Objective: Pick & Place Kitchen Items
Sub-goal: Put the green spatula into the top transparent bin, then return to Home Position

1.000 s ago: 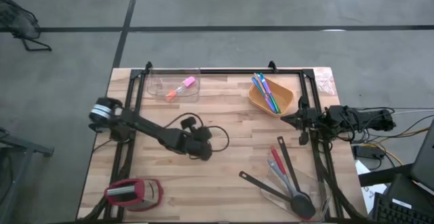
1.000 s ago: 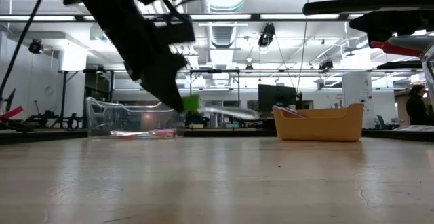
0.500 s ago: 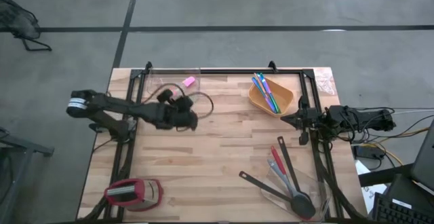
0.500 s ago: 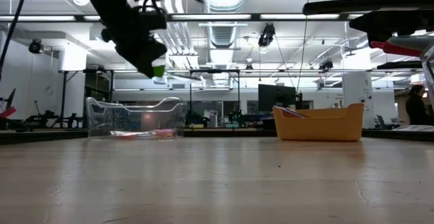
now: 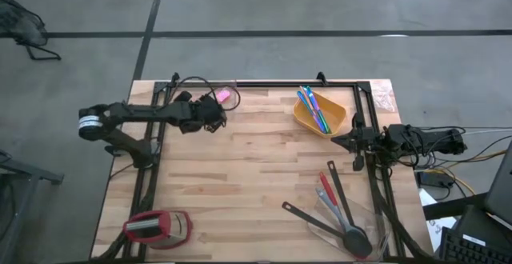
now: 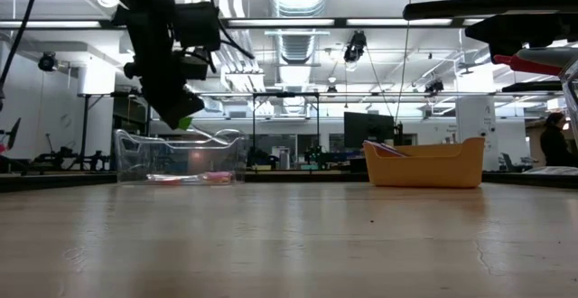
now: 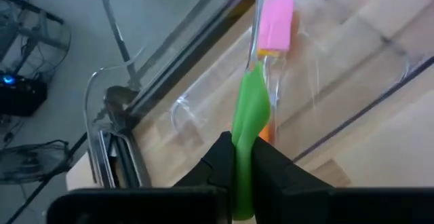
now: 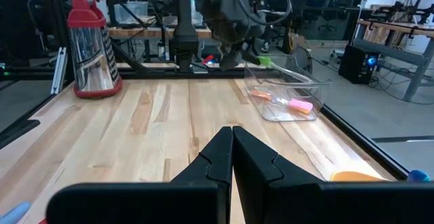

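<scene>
I see my left gripper (image 5: 214,117) poised above the clear tub (image 5: 228,88) at the table's far edge, its jaws pinching one green piece (image 7: 248,119). The green piece is long and flat; its long axis runs straight out from the fingertips, and its free end points down into the clear tub, over the items lying there. In the low view the green piece (image 6: 186,122) shows just under the gripper, above the tub's rim.

Inside the clear tub I count one pink piece (image 7: 276,22) and one orange piece (image 8: 261,95) lying on its floor.

Well to the right of the clear tub sits one orange tub (image 5: 334,126), holding thin blue and green sticks (image 5: 312,108) that lie roughly parallel, slanting across it; I cannot count them surely.

Far from the clear tub, towards the near right corner of the table, lie two long black spoons (image 5: 346,216), one red-handled utensil (image 5: 326,187) and one grey-blue spoon (image 5: 328,206), their handles fanning out towards the table's middle.

My right gripper (image 5: 336,142) waits just beside the orange tub, jaws pressed together and empty.

One tall red-and-silver object (image 5: 158,226) stands at the near left corner.
</scene>
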Available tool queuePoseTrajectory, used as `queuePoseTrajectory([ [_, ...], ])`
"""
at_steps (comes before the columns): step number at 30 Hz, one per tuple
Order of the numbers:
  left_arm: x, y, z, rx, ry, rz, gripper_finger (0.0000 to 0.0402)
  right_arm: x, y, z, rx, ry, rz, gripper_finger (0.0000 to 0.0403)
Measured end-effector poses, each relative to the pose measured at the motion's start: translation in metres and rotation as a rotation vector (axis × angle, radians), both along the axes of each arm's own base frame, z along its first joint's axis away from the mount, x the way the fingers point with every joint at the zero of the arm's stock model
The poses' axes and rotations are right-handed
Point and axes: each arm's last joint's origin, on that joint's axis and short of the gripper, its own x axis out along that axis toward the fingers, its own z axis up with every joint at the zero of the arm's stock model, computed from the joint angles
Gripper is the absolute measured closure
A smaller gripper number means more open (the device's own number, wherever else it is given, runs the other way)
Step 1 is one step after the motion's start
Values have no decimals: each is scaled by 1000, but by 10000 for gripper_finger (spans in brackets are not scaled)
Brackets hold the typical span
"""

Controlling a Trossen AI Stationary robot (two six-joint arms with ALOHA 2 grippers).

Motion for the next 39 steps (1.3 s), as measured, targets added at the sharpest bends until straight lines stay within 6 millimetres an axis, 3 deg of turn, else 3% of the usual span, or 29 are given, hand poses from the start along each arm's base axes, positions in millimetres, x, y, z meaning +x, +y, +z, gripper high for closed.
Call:
queuePoseTrajectory([
  [6,1,8,1,-7,-5,-15,355,0,0,0,0,0,0,394],
  [18,3,10,3,-3,-29,-16,256,0,0,0,0,0,0,394],
  [22,7,8,11,-54,-49,-83,243,0,0,0,0,0,0,394],
  [30,1,-2,41,-24,-181,-146,279,0,0,0,0,0,0,394],
  [37,2,-17,54,-105,-441,-341,385,0,0,0,0,0,0,394],
  [39,6,-26,52,-96,-547,-412,392,0,0,0,0,0,0,394],
])
